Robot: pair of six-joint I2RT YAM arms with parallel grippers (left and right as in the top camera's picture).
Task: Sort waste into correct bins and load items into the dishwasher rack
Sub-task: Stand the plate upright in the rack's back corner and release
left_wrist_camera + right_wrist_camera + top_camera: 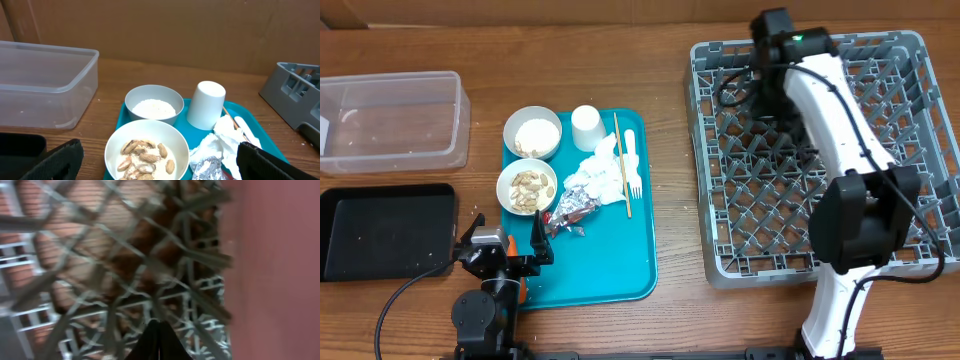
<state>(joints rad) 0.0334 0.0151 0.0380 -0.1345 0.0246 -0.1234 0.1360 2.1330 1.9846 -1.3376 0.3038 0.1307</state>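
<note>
- Left gripper [507,243] released, empty, at the tray's [610,250] 7 o'clock.
- Right gripper [159,339] clenched, nothing between, over the rack's [705,150] 11 o'clock.

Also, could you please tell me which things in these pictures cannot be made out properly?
Right gripper: overhead, hidden under its own wrist; only its shut fingertips show in the right wrist view.
Pink surface: right wrist view, blurred and cut off by the right edge; unclear what it is.
Foil wrapper: left wrist view, cut off by the bottom edge.
Dishwasher rack: overhead, the right arm covers its middle.
</note>
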